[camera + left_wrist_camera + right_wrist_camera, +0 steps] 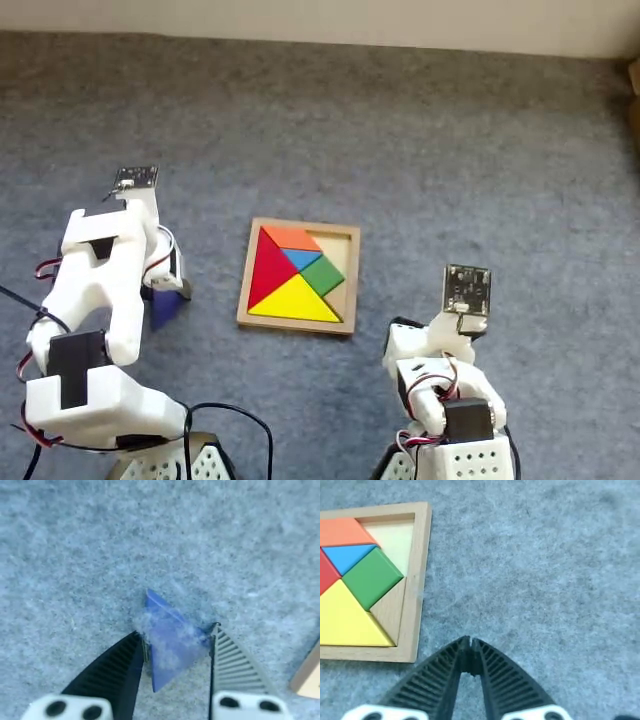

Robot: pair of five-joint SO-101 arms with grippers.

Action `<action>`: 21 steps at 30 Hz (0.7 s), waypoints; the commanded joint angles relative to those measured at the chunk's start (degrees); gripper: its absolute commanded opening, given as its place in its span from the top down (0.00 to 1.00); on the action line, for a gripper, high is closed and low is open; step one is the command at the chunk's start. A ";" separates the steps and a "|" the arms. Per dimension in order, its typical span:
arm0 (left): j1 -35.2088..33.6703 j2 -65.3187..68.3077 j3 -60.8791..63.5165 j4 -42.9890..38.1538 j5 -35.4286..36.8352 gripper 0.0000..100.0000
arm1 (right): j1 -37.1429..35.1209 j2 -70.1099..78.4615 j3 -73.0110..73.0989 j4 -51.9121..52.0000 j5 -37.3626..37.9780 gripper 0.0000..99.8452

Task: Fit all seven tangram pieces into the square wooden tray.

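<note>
Triangle [165, 308] in the left jaws lies mostly hidden under that arm.

I count seven tangram pieces. Six sit in the one wooden tray [300, 325]: red triangle [265, 272], yellow triangle [292, 300], orange piece [290, 238], light blue triangle [301, 259], green square [323, 274] and small wood-coloured triangle — and one dark blue piece [172, 642] lies to its left. Arms — two, left arm [100, 300] and right arm [445, 390].

dark blue piece [166, 308] mostly behind the left arm [100, 280] from above
</note>
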 commanded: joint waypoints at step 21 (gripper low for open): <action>13.58 -21.67 -1.89 9.49 0.53 0.86 | 0.84 -0.66 6.64 -1.89 0.79 1.00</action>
